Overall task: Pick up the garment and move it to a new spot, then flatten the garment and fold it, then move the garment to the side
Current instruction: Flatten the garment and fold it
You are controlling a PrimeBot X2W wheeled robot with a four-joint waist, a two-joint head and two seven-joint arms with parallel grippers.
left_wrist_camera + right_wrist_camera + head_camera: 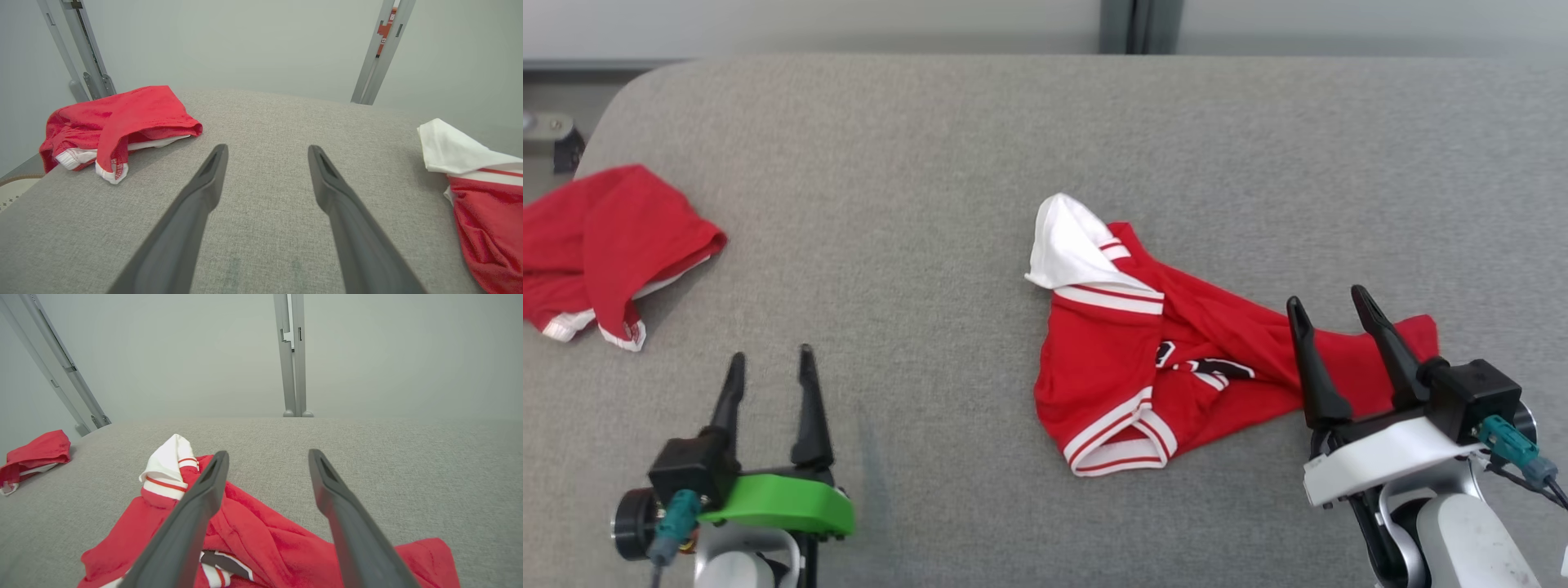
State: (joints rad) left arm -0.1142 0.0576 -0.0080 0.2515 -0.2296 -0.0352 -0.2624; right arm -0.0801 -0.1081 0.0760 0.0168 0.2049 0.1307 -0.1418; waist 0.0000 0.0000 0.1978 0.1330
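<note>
The crumpled red-and-white garment [1127,359] lies right of centre on the grey table [915,163]; the right gripper [1327,294] is over its right end, jaws spread, contact unclear; the left gripper [772,355] sits near left over bare table, jaws spread and empty; a second red garment [605,237] lies at the far left edge.

Right wrist view. My right gripper [267,455] stands with its two dark fingers [192,522] spread apart and nothing between them. Under them a crumpled red garment [265,543] with white striped trim lies on the grey fabric surface [400,465]; contact cannot be judged. A second red garment [34,455] lies well apart at far left. Grey metal posts [293,355] rise before a pale wall [408,355].
</note>
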